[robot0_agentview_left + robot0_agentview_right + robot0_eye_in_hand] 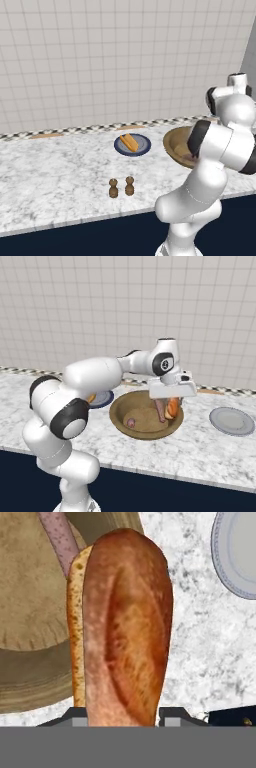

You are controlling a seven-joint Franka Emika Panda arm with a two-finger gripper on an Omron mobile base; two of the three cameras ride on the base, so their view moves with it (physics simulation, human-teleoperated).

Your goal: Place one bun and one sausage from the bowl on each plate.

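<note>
Left base view: the wooden bowl (176, 142) sits on the counter (60, 170) behind the arm, and a dark blue plate (132, 145) beside it carries a bun (129, 142). Two small shakers (121, 187) stand nearer the edge.

Right base view: the gripper (172, 402) hangs over the bowl (145, 417), a bun (173, 406) between its fingers, a sausage (160, 409) just beside. A grey plate (231, 421) lies off right.

Hand view: the bun (125, 632) is clamped between the jaws, above the bowl's rim (35, 672).
</note>
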